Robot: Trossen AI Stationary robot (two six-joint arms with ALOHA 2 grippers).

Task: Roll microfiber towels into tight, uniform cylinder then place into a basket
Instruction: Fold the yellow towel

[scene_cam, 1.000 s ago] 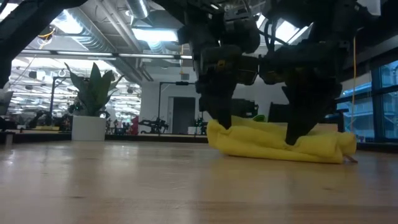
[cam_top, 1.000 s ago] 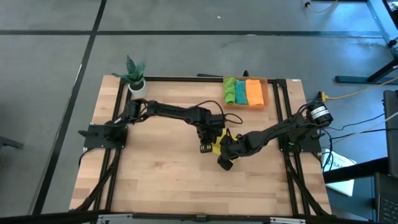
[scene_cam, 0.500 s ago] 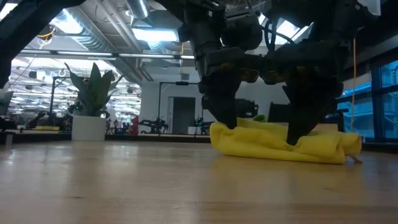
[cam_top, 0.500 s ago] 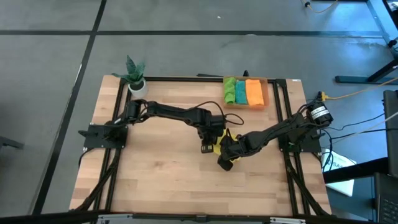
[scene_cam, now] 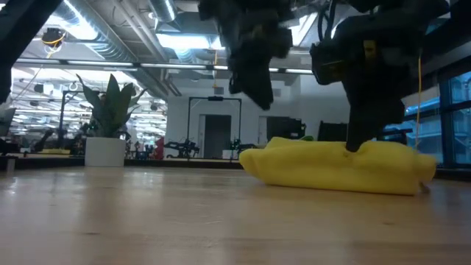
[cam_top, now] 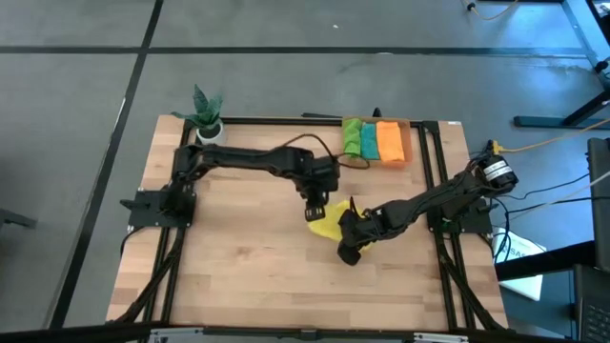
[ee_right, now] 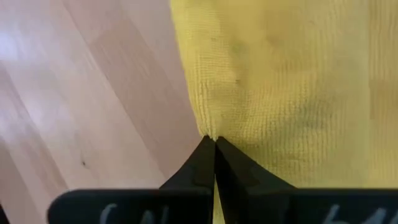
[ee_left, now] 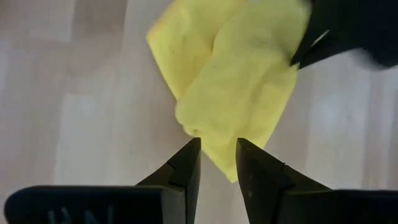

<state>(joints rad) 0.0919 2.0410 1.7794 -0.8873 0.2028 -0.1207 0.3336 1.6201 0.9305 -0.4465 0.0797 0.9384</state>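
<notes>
Roughly crosswise: yellow towel (scene_cam: 338, 166), lumpy.

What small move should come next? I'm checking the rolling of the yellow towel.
Probably lower the left gripper, jaws open, back onto the loose yellow towel to tighten the roll. It hangs clear above while the right gripper pinches the towel, which looks floppy, not cylindrical.

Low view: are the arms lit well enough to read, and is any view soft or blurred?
Low view: both arms are backlit silhouettes against bright ceiling lights; the yellow towel is well lit. Left wrist view: towel and wood look soft, the left gripper crisp. Right wrist view: towel weave sharp, a pale glare patch on the table.
</notes>
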